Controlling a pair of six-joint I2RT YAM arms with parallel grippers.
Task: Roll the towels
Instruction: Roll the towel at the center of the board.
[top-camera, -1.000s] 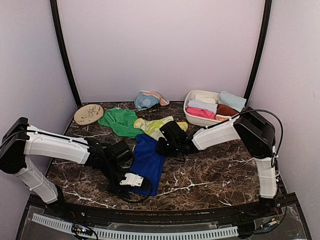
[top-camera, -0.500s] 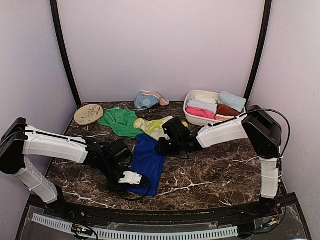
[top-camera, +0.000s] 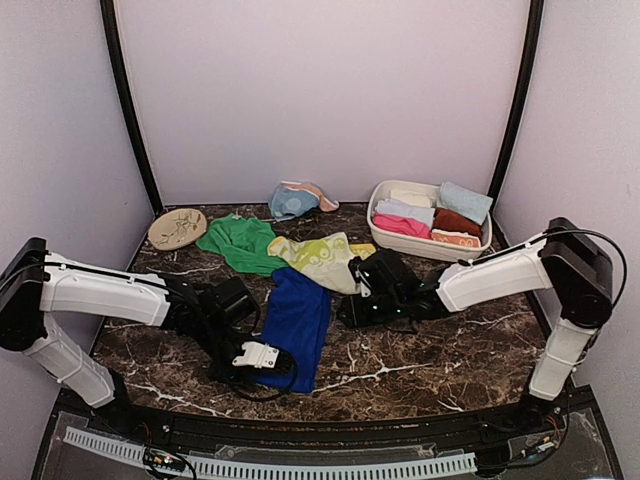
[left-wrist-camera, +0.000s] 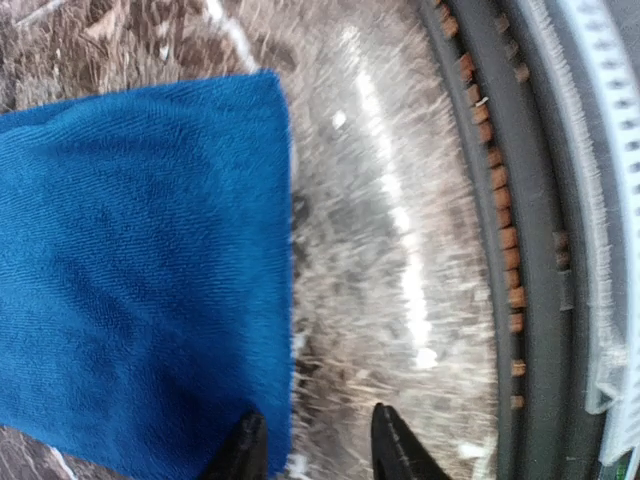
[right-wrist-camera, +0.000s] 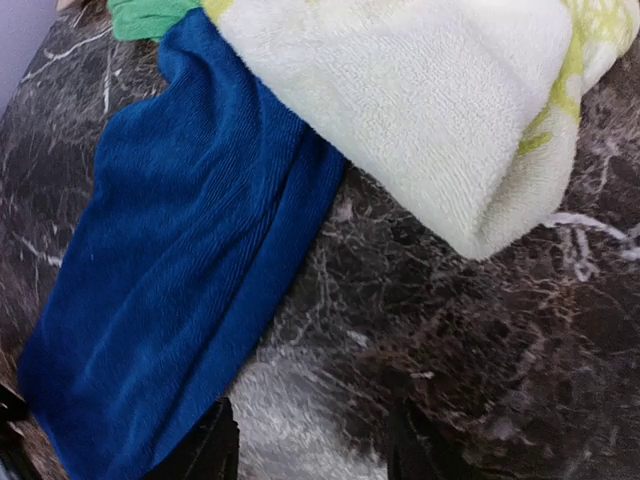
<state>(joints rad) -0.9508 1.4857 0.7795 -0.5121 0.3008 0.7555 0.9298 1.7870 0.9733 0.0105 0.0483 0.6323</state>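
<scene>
A royal blue towel (top-camera: 295, 325) lies flat on the marble table, its long side running from the middle toward the near edge. In the left wrist view its near corner (left-wrist-camera: 150, 280) fills the left half. My left gripper (left-wrist-camera: 318, 450) is open, its jaws straddling the towel's side edge, one fingertip (left-wrist-camera: 245, 450) over cloth and the other over bare table. My right gripper (right-wrist-camera: 315, 445) is open over bare marble just right of the blue towel (right-wrist-camera: 180, 270), holding nothing. A pale yellow-green patterned towel (top-camera: 325, 258) overlaps the blue one's far end. A green towel (top-camera: 240, 243) lies behind.
A white oval basin (top-camera: 385, 238) at the back right holds several rolled towels. A light blue towel (top-camera: 292, 202) is bunched at the back wall. A tan round disc (top-camera: 177, 228) sits at the back left. The table's dark front rim (left-wrist-camera: 520, 250) runs close to the left gripper.
The right gripper has opened and drawn back to the right, off the blue towel. The yellow-green towel is now less hidden by the right arm. The left gripper has shifted slightly along the towel's near end.
</scene>
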